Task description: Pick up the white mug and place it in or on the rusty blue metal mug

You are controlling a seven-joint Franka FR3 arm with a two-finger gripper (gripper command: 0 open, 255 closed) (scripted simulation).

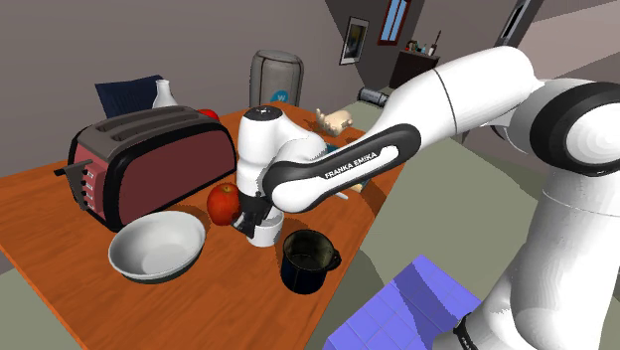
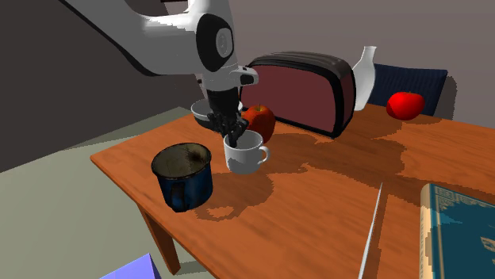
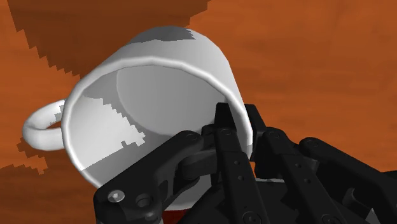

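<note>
Reading the shoulder view from left to right: a dark red toaster (image 1: 149,164) stands at the far left of the wooden surface (image 1: 229,298). A white bowl (image 1: 157,246) sits near its front, and a red apple (image 1: 223,203) lies just right of the bowl. Next comes the white mug (image 1: 262,235), upright, apparently resting on the surface just beside the apple. The black claw (image 1: 250,224) comes down from above and is clenched on the mug's wall, one finger inside the rim and one outside, on the side away from the handle. Just right of it, near the surface's edge, stands the dark blue metal mug (image 1: 308,261), open side up, its inside stained brown.

The hold is a thin pinch on one side of the rim, so the lifted mug will likely hang tilted and could swing or slip free. The blue mug looks wider, but the white one may still perch on the blue rim and topple when let go. A low carry could knock the blue mug off the nearby edge. The apple could be nudged too.
</note>
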